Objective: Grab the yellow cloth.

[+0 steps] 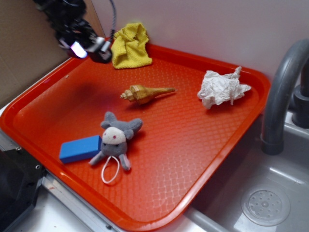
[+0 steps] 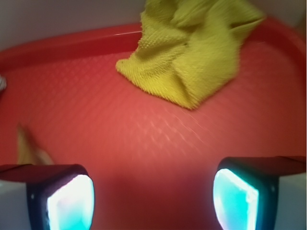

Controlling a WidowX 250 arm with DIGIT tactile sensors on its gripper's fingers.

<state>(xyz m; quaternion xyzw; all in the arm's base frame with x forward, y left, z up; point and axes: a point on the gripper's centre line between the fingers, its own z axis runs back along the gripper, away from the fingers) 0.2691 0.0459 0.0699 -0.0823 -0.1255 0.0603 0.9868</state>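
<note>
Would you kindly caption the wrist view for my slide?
Open pincer above the red tray, yellow cloth ahead.

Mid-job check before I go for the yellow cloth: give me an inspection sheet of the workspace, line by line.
Surface: orange tray with a textured floor, set beside a sink.
Job's things: yellow cloth, crumpled at the tray's far edge against the wall, not gripped.
Clutter: shell mid-tray; white tissue wad on the right; grey plush toy touching a blue block near the front.
Grippers: gripper open, empty, above bare tray floor just short of the cloth; blurred in the exterior view.
Cables: one dark cable rising behind the arm, next to the cloth.
Surroundings: grey faucet, sink drain, white wall behind.
</note>
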